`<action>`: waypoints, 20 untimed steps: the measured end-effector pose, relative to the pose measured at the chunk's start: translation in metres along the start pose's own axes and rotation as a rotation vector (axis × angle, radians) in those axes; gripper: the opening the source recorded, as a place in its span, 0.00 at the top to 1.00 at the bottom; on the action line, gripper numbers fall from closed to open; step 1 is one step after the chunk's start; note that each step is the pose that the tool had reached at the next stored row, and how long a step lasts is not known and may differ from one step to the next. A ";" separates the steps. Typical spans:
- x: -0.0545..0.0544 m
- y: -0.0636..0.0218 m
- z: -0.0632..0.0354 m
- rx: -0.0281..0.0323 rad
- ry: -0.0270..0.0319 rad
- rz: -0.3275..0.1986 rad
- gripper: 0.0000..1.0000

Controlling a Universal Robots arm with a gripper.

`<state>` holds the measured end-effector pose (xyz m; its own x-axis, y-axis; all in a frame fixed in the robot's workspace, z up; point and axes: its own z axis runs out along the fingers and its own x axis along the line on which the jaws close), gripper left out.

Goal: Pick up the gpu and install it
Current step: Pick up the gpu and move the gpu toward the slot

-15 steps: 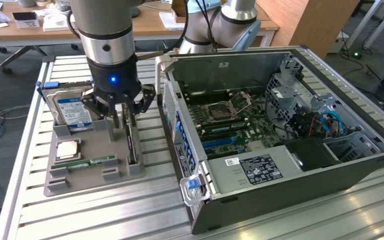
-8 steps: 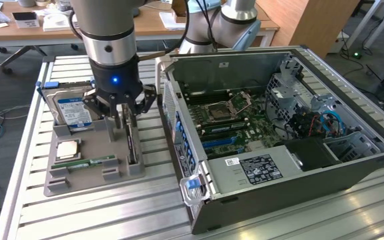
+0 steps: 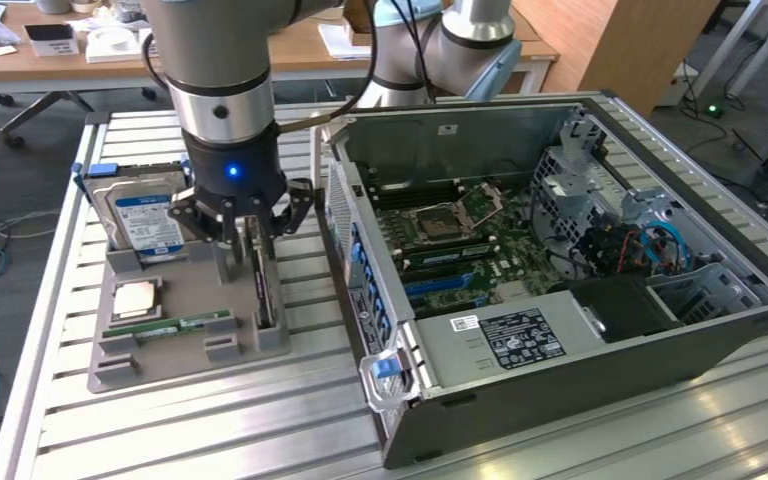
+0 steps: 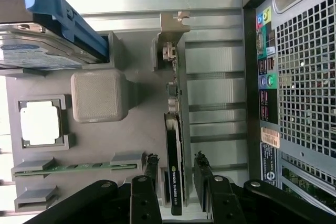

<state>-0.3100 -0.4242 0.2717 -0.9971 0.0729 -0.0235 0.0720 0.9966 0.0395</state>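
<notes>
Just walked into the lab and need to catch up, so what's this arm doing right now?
The arm's gripper is low over the grey tray, with its fingers open on either side of the gpu. The gpu stands on edge in its slot. A gap shows on each side, so the card is not gripped or lifted yet. The hard drive sits in the same tray. The open case lies on the exterior view's right.

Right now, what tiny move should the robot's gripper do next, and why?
Probably close the gripper on the gpu. The card stands on its edge in the grey holder, and the open fingers sit one on each side of it, with small gaps showing, so nothing is gripped yet.
</notes>
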 end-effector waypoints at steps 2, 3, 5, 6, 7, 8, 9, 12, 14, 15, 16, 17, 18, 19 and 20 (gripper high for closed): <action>0.000 -0.0001 0.0015 0.0006 0.0001 -0.001 0.58; 0.000 -0.0001 0.0016 0.0007 0.0003 -0.001 0.58; 0.000 -0.0001 0.0018 0.0006 0.0000 -0.001 0.58; 0.000 -0.0001 0.0018 0.0005 0.0000 -0.001 0.58; 0.000 -0.0001 0.0018 0.0005 0.0000 -0.001 0.58; 0.000 -0.0001 0.0018 0.0006 0.0001 -0.001 0.58; 0.000 -0.0001 0.0018 0.0006 0.0000 -0.001 0.58; 0.000 -0.0001 0.0033 0.0003 -0.0002 -0.001 0.58; 0.000 -0.0002 0.0043 0.0005 0.0000 -0.001 0.58; 0.000 -0.0002 0.0047 0.0006 0.0000 -0.001 0.58; 0.000 -0.0002 0.0049 0.0007 0.0001 -0.001 0.58; 0.000 -0.0002 0.0049 0.0007 0.0002 -0.001 0.58; 0.000 -0.0002 0.0049 0.0008 0.0003 -0.001 0.58; 0.000 -0.0002 0.0050 0.0006 0.0001 -0.001 0.58; 0.000 -0.0002 0.0050 0.0006 0.0000 -0.001 0.58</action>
<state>-0.3100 -0.4242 0.2667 -0.9971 0.0718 -0.0236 0.0708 0.9967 0.0390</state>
